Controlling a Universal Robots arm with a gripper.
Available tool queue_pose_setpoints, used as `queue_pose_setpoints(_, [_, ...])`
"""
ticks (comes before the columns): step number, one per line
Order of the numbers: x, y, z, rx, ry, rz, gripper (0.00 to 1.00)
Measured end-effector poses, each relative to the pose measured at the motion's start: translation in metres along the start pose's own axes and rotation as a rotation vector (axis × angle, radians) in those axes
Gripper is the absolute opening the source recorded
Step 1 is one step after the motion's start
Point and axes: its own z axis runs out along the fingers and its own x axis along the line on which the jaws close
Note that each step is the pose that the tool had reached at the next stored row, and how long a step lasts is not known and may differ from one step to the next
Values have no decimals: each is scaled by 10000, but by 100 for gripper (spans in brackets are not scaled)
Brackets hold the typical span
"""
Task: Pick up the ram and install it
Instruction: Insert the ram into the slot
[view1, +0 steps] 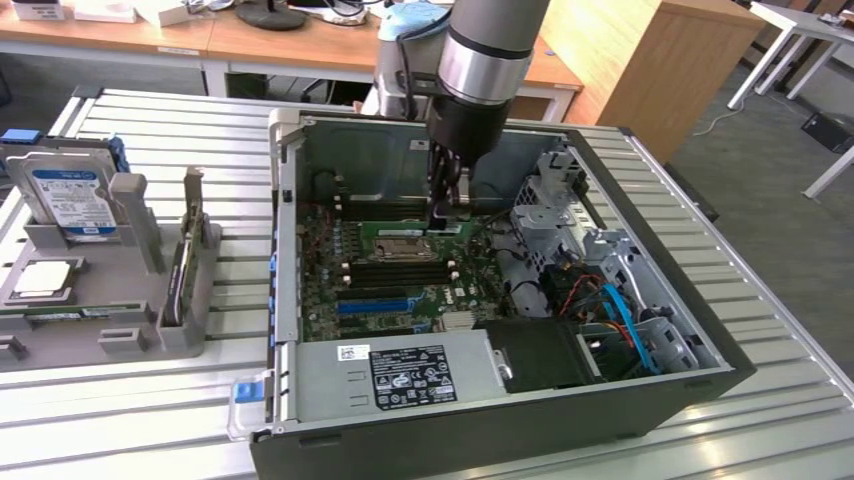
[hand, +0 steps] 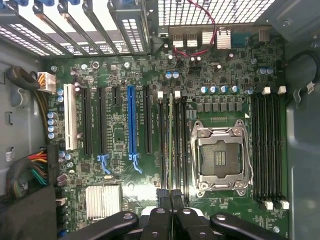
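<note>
Inspected a slatted metal table (view1: 781, 330) carrying an open computer case (view1: 534, 435), laid on its side with the interior facing up. Noted, in the exterior view, the robot arm (view1: 491, 50) standing over the case at twelve o'clock, with its lower end down inside.

Found a grey holding fixture (view1: 127, 340) on the table at nine o'clock from the case, well apart from the arm. Logged a hard drive (view1: 74, 200) standing upright at the fixture's eleven o'clock corner. Logged a square silver processor chip (view1: 43, 280) lying flat at six o'clock from the drive.

Recorded the power supply (view1: 400, 375) along the six o'clock wall of the case. Recorded blue and orange cables (view1: 621, 315) bundled at four o'clock.

Saw the green motherboard (view1: 327, 295) covering the case floor. Noted the processor socket (hand: 220, 155) near the board's middle and a long blue slot (hand: 131, 122) set among black ones.

Located the hand (view1: 447, 218) at about two o'clock from the socket in the exterior view, low inside the case. Confirmed from the wrist view that the hand was closed tight on the ram (hand: 171, 142), which was held on edge and seen as a thin line.

Placed the ram directly over the bank of black memory slots (hand: 183, 145) between the socket and the blue slot, running parallel to them. Could not tell whether its lower edge sat in a slot or hung just above one.
</note>
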Motion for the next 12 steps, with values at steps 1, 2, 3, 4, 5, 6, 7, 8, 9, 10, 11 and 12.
queue_pose_setpoints(1, [0,0,13,0,0,0,12])
queue_pose_setpoints(2, [0,0,27,0,0,0,12])
queue_pose_setpoints(3, [-1,0,42,0,-1,0,12])
queue_pose_setpoints(4, [-1,0,57,0,-1,0,12])
queue_pose_setpoints(5, [-1,-1,71,0,0,0,12])
queue_pose_setpoints(6, [-1,-1,84,0,0,0,12])
queue_pose_setpoints(7, [-2,-1,97,0,-1,0,12])
queue_pose_setpoints(8, [-2,-1,107,0,0,0,12])
queue_pose_setpoints(9, [-2,-1,117,0,0,0,12])
queue_pose_setpoints(10, [-2,-1,121,0,1,0,12])
queue_pose_setpoints(11, [-2,-1,121,-1,1,0,12])
queue_pose_setpoints(12, [-2,-1,121,-1,2,0,12])
